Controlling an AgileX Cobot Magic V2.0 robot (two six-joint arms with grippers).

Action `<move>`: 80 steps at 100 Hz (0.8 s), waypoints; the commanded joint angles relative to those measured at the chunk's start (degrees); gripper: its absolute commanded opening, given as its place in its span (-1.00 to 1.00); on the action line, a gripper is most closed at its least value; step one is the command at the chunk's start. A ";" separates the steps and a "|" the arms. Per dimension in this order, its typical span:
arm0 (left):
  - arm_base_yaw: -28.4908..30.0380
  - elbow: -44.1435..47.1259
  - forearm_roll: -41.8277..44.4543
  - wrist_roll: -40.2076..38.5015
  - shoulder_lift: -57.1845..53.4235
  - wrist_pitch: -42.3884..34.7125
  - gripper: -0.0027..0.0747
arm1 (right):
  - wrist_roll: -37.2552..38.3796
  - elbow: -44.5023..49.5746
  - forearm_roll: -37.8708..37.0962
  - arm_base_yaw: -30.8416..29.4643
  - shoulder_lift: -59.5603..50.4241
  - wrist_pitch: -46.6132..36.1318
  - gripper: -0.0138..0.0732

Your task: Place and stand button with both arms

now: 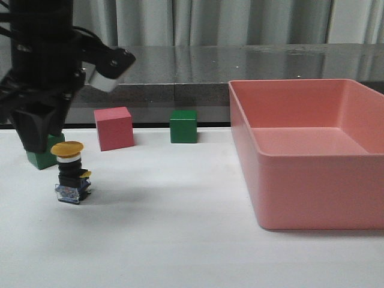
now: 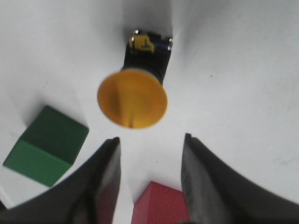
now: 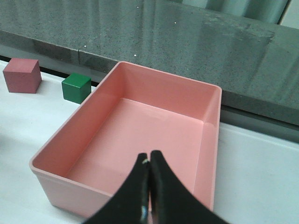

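Button (image 1: pixel 71 172) upright on white table (image 1: pixel 180 240); left claw (image 2: pixel 149 154) released, right claw (image 3: pixel 149 186) clenched.

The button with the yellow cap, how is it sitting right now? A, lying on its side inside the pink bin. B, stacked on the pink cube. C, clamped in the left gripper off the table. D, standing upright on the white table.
D: the button stands on its base on the table, cap up, below the open left gripper, untouched by it.
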 commanded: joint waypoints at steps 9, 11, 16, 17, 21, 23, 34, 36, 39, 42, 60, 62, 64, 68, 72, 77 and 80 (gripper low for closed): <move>5.25 -1.70 -1.03 -0.67 -8.80 3.56 -0.90 | -0.08 -1.56 1.20 -0.42 0.22 -3.95 -0.82; 6.11 -1.70 -1.46 -0.67 -9.28 3.35 -0.99 | -0.08 -1.56 1.20 -0.42 0.22 -3.95 -0.82; 8.19 -1.70 -2.53 -1.83 -11.05 2.06 -0.98 | -0.08 -1.56 1.20 -0.42 0.22 -3.95 -0.82; 8.81 -1.70 -2.66 -2.16 -11.28 1.87 -0.98 | -0.08 -1.56 1.20 -0.42 0.22 -3.95 -0.82; 10.38 -1.70 -3.51 -4.13 -12.59 0.52 -0.98 | -0.08 -1.56 1.20 -0.42 0.22 -3.95 -0.82; 11.33 -1.70 -4.24 -5.18 -13.23 -0.14 -0.98 | -0.08 -1.56 1.20 -0.42 0.22 -3.95 -0.82; 16.60 -1.70 -11.81 -7.45 -16.55 -4.23 -0.98 | -0.08 -1.56 1.20 -0.42 0.22 -3.95 -0.82; 17.62 -1.70 -14.20 -7.45 -17.24 -4.98 -0.98 | -0.08 -1.56 1.20 -0.42 0.22 -3.95 -0.82; 18.94 -1.70 -18.49 -7.45 -18.16 -5.81 -0.98 | -0.08 -1.56 1.20 -0.42 0.22 -3.95 -0.82; 20.11 -1.70 -21.83 -7.45 -19.29 -6.88 -0.98 | -0.08 -1.56 1.20 -0.42 0.22 -3.95 -0.82; 23.94 0.58 -34.88 -7.03 -25.43 -13.27 -0.98 | -0.08 -1.56 1.20 -0.42 0.22 -3.95 -0.82; 23.94 1.23 -35.46 -7.03 -26.30 -14.10 -0.98 | -0.08 -1.56 1.20 -0.42 0.22 -3.95 -0.82; 23.94 1.99 -36.23 -7.03 -27.24 -14.91 -0.98 | -0.08 -1.56 1.20 -0.42 0.22 -3.95 -0.82; 23.94 3.89 -37.96 -7.03 -29.21 -16.74 -0.98 | -0.08 -1.56 1.20 -0.42 0.22 -3.95 -0.82; 23.94 5.79 -39.80 -7.03 -30.96 -18.79 -0.98 | -0.08 -1.56 1.20 -0.42 0.22 -3.95 -0.82; 23.94 9.52 -41.76 -7.03 -34.10 -21.81 -0.98 | -0.08 -1.56 1.20 -0.42 0.22 -3.95 -0.82; 23.94 11.65 -42.89 -7.03 -35.75 -23.75 -0.98 | -0.08 -1.56 1.20 -0.42 0.22 -3.95 -0.82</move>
